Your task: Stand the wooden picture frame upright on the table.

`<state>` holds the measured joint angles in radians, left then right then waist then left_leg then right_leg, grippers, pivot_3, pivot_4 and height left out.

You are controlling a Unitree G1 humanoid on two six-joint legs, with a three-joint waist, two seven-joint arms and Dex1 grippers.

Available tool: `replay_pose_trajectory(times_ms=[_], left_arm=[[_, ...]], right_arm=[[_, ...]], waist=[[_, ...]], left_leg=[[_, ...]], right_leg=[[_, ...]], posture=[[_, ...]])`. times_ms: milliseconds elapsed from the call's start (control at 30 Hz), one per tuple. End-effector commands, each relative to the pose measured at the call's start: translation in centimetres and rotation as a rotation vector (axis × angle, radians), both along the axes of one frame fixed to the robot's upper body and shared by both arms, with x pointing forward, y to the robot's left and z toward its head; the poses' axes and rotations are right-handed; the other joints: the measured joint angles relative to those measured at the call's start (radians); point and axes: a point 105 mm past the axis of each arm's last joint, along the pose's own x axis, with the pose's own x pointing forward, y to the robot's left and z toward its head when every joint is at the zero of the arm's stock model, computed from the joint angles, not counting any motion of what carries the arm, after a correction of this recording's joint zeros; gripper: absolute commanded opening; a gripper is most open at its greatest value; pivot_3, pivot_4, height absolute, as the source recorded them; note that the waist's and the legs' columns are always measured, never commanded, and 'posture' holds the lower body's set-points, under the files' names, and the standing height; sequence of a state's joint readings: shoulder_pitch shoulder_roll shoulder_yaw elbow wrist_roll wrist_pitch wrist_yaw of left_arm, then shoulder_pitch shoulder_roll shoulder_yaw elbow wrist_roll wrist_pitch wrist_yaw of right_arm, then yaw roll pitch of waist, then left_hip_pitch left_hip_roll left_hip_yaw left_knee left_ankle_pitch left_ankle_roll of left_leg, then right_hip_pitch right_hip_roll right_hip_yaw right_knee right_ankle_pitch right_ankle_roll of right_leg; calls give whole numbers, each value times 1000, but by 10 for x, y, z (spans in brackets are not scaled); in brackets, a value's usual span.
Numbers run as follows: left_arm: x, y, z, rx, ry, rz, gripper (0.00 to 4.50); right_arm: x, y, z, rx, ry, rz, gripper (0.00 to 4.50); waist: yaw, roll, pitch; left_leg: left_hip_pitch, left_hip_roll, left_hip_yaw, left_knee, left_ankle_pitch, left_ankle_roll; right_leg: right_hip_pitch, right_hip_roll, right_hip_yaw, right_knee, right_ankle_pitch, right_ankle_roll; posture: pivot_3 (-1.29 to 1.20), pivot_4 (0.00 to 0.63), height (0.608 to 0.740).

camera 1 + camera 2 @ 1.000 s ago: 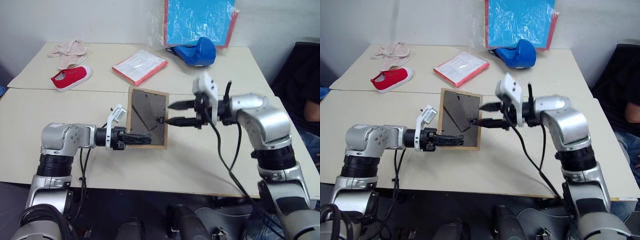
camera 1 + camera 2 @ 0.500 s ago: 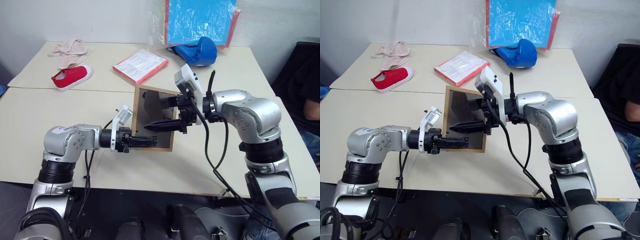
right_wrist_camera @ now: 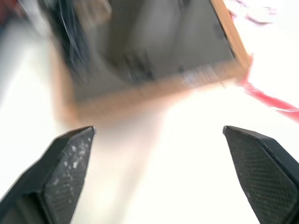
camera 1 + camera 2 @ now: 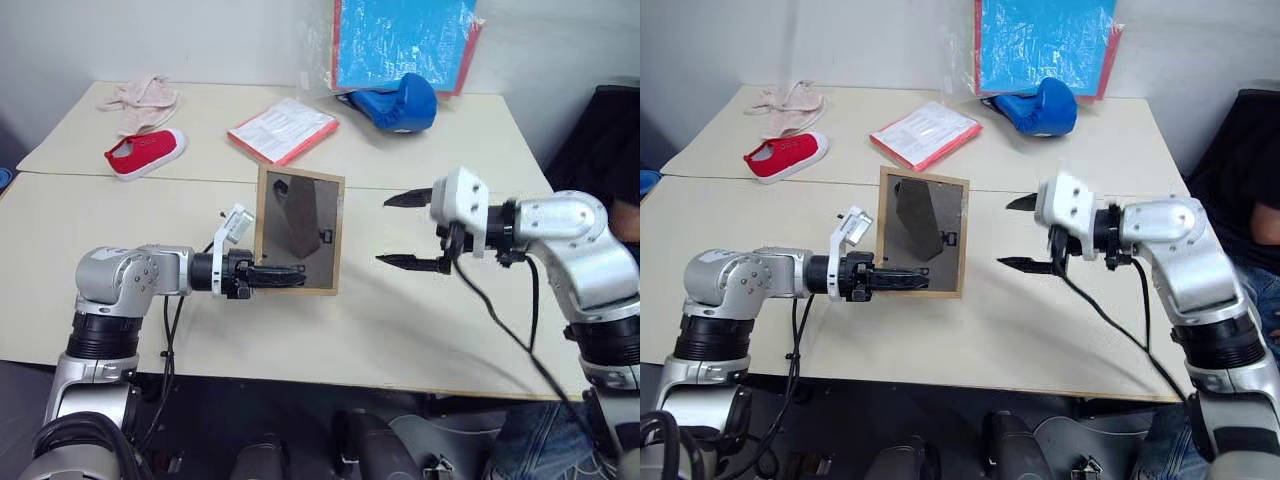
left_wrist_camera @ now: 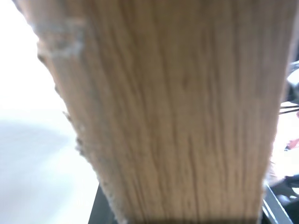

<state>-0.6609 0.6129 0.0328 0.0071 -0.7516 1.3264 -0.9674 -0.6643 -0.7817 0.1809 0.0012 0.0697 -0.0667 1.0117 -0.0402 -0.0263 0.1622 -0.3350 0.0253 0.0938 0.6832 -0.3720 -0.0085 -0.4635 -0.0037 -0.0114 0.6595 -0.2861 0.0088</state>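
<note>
The wooden picture frame (image 4: 298, 232) is held upright over the table (image 4: 420, 320), its dark back panel facing me and its easel stand (image 4: 290, 212) swung out. My left gripper (image 4: 275, 277) is shut on the frame's left edge, whose wood grain (image 5: 177, 116) shows close up in the left wrist view. The frame does not touch the table. My right gripper (image 4: 382, 231) hangs open to the right of the frame, apart from it, with nothing between its fingers (image 3: 70, 158). The frame (image 3: 149, 56) lies ahead of that gripper in the right wrist view.
On the far table lie a red shoe (image 4: 143, 153), a pink cloth (image 4: 140, 97), a red-edged white booklet (image 4: 282, 128) and a blue padded glove (image 4: 395, 103). A big blue red-bordered board (image 4: 403, 40) leans on the wall. A person (image 4: 625, 215) sits at the right edge.
My right gripper has drawn back to the right, away from the frame's back, and opened wide. The easel stand now sticks out. My left gripper keeps its hold.
</note>
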Motion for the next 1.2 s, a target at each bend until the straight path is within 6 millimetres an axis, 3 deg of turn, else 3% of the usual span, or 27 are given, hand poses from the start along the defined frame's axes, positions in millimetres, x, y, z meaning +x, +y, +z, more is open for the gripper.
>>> replay_pose_trajectory(times_ms=[33,167,400,667,733,900,1100,1200], left_arm=[[-10,-6,26,-62,-44,-80,1101],[-15,-7,30,-79,-12,-107,1101],[-18,-13,31,-58,1,-137,1101],[-14,-7,34,-58,-32,-106,1101],[-16,-2,34,-54,-52,-90,1101],[-12,17,43,-79,-73,-8,2576],[-28,77,83,-45,-323,209,4321],[-54,89,101,-27,-481,249,4500]], right_arm=[[1,17,0,-217,-654,219,4500],[8,31,12,-167,-947,293,4500],[7,65,24,-29,-1175,398,4500],[12,75,17,-36,-1207,460,1900],[12,74,20,-26,-1204,463,1554],[9,72,26,-6,-1204,485,1282],[8,68,30,13,-1152,494,1270],[9,65,26,66,-1017,482,1270]], waist=[[-11,0,3],[-22,0,8],[-21,0,8],[-17,0,8],[-21,0,8],[-23,0,8],[-46,-1,8],[-47,-1,8]], left_leg=[[0,0,0,0,1,-1],[0,1,2,0,3,-4],[0,1,2,0,4,-6],[0,1,1,0,4,-6],[0,1,1,0,4,-6],[1,1,1,-1,4,-6],[0,1,1,-1,4,-6],[0,1,1,-1,4,-6]], right_leg=[[0,0,0,0,0,0],[-3,1,2,3,0,-1],[-4,2,2,6,-2,-3],[-4,2,2,6,-2,-3],[-4,2,2,6,-2,-3],[-4,2,2,7,-2,-3],[-5,2,2,6,-2,-4],[-5,2,3,6,-2,-4]], posture=[[0,150,740],[0,150,740],[0,150,740],[0,150,740],[0,150,740],[0,150,740],[0,150,740],[0,150,740]])
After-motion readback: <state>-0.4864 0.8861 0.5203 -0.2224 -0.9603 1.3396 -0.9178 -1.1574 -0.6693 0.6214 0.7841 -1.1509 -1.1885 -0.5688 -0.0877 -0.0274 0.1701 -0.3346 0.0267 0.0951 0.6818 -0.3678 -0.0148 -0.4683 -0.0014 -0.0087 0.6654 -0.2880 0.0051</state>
